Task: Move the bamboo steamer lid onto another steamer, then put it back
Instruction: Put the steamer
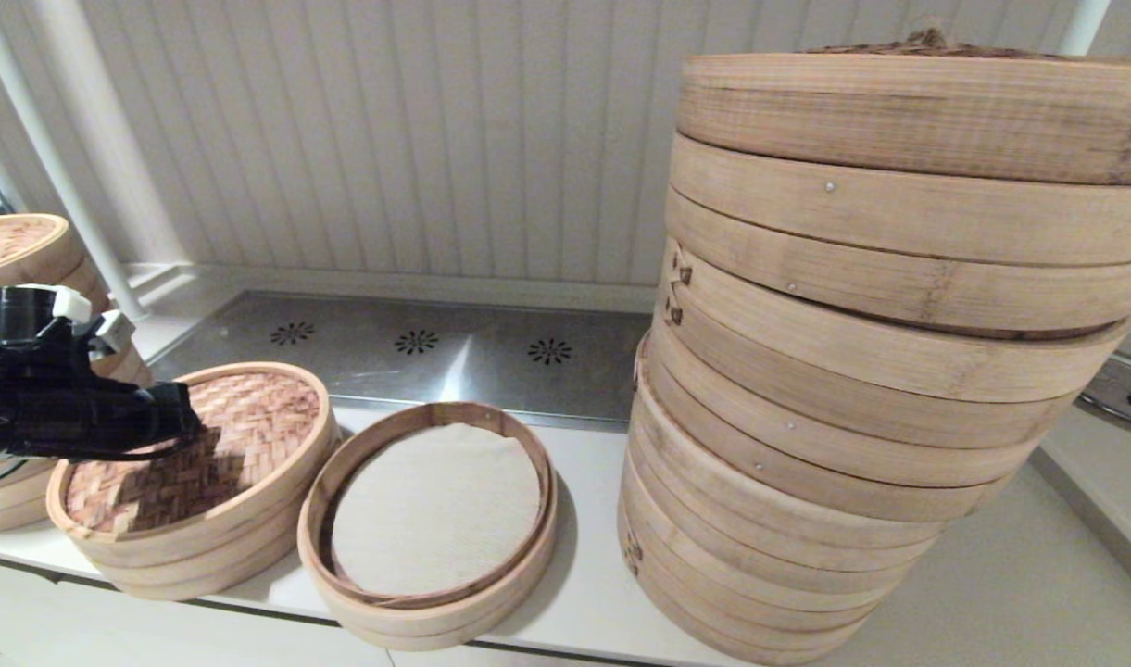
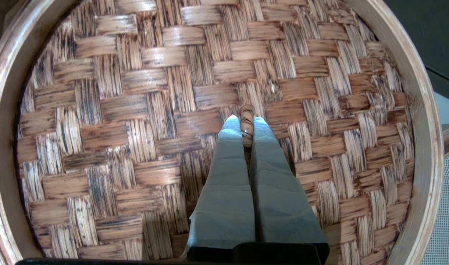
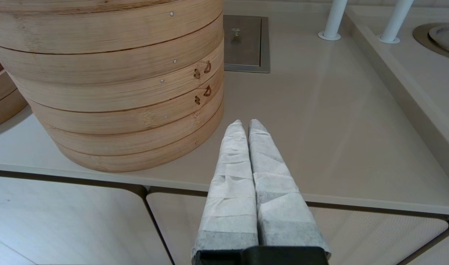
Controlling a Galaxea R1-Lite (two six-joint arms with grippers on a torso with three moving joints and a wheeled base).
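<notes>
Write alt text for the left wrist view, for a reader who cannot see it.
The left end effector, its two grey padded fingers closed, pinches the tiny centre loop of the bamboo steamer lid. The lid's brown herringbone weave fills nearly the whole picture, ringed by its pale bamboo rim.

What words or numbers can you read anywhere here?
None: no words, labels or numbers show in any view.
Nearest to signs: three flower-shaped cutouts in the metal panel behind the steamers.
Dark lacing stitches on the big stack, shapes only, not letters.
</notes>
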